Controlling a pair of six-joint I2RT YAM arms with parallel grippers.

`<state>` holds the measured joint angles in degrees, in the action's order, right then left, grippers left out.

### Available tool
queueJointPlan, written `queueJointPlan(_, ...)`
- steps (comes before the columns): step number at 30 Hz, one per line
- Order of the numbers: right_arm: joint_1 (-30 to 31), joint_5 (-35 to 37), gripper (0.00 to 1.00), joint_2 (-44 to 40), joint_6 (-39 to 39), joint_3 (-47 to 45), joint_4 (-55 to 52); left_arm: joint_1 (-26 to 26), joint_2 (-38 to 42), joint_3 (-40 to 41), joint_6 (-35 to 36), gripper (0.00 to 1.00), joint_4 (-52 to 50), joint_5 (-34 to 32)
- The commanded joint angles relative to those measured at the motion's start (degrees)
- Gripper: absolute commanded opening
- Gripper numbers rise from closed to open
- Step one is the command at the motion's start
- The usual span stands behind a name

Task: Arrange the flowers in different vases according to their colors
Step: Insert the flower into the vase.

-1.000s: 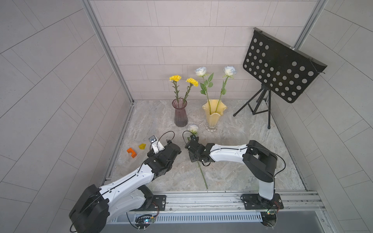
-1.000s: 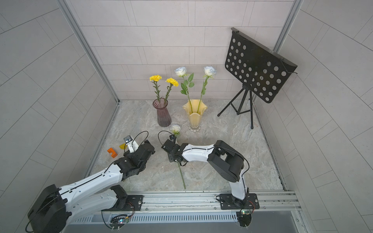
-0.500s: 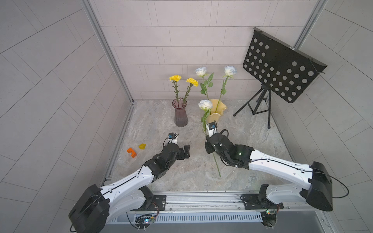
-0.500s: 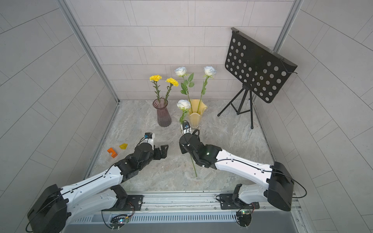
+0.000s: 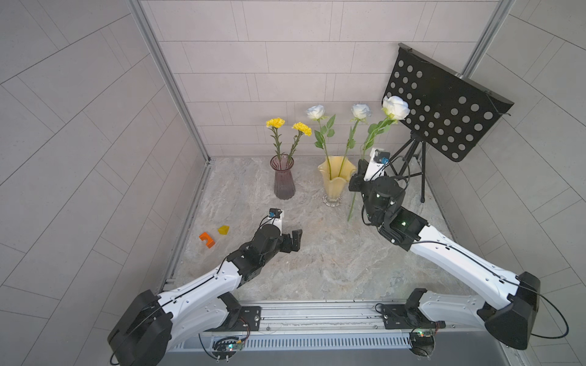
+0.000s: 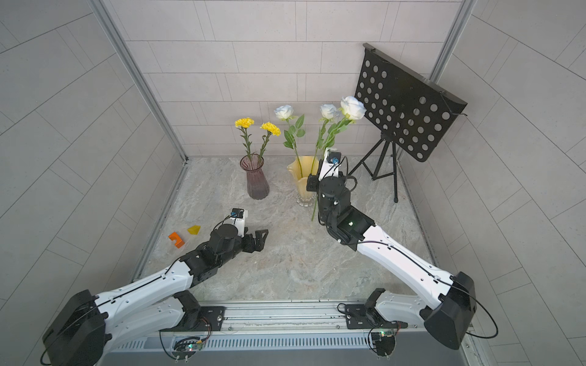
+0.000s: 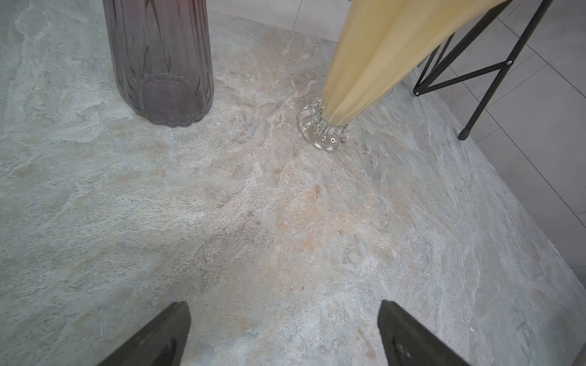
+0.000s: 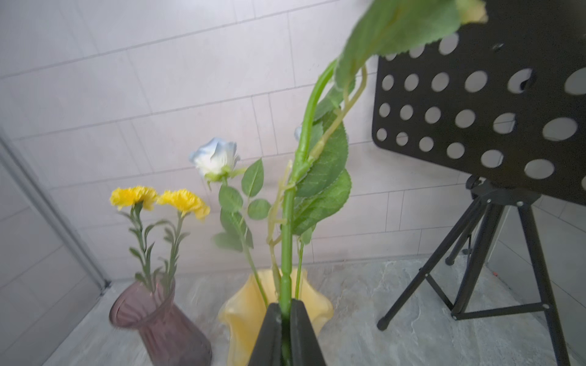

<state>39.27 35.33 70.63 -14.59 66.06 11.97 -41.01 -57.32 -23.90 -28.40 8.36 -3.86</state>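
- Leftmost, an orange block (image 5: 206, 240) and a yellow block (image 5: 223, 230) lie on the table (image 5: 317, 272), out of the way.
- Left claw (image 5: 293, 241) hovers low at centre, spread wide, empty.
- Purple vase (image 5: 283, 180) holds both yellow flowers (image 5: 275, 123); cream vase (image 5: 334, 183) holds two white roses (image 5: 315, 111).
- Right claw (image 8: 285, 313) pinches the third rose (image 5: 395, 107) mid-stem, just right of the cream vase. Its tail hangs below the rim, so swinging inward could tip the vase or snag leaves.
- Music stand (image 5: 444, 120) crowds the bloom, upper right.

The marbled desk (image 5: 317, 269) bears 2 vases, purple glass vase (image 5: 284, 182) beside cream-yellow vase (image 5: 335, 177), and a music stand (image 5: 444, 85).
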Motion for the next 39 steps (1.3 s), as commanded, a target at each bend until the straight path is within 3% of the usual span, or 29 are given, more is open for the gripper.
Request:
queueJointPlan(1, -2.44, -0.37, 0.00, 4.54, 2.65, 6.90, 6.39, -0.20, 1.25, -1.37, 1.33, 1.00, 0.41, 0.19)
queueJointPlan(10, -5.87, -3.09, 0.00, 18.75, 14.49, 21.46, 13.66, -0.21, 0.32, -2.02, 1.20, 1.00, -0.01, 0.34)
queueJointPlan(17, -7.25, -2.35, 0.00, 31.80, 26.30, 24.47, 30.79, -0.16, -1.79, -2.97, 1.17, 1.00, -0.41, 1.16)
queueJointPlan(21, -7.20, -2.63, 0.00, 35.96, 25.31, 25.01, 27.94, -0.21, -2.82, -3.67, 1.16, 1.00, -0.82, 2.00)
queueJointPlan(27, -6.92, -3.20, 0.00, 33.09, 18.62, 17.31, 26.49, -0.19, -3.02, -3.93, 1.16, 1.00, -1.33, 1.52)
queueJointPlan(29, -6.81, -4.37, 0.12, 31.36, 16.31, 15.92, 23.65, -0.21, -3.23, -3.95, 1.07, 1.00, -1.21, 1.57)
queueJointPlan(30, -6.83, -5.35, 0.23, 30.55, 15.30, 15.50, 21.96, -0.22, -3.24, -3.94, 1.07, 1.00, -1.25, 1.63)
queueJointPlan(32, -6.74, -7.54, 0.55, 28.65, 13.21, 15.61, 16.95, -0.26, -3.66, -4.05, 1.02, 1.00, -1.20, 1.75)
queueJointPlan(35, -6.40, -7.84, 0.68, 25.89, 10.75, 16.10, 10.62, -0.27, -4.04, -4.22, 1.16, 1.00, -1.56, 1.36)
queueJointPlan(39, -5.79, -8.25, 0.73, 21.72, 10.10, 15.07, 7.99, -0.28, -4.33, -4.31, 1.23, 1.00, -1.91, 0.67)
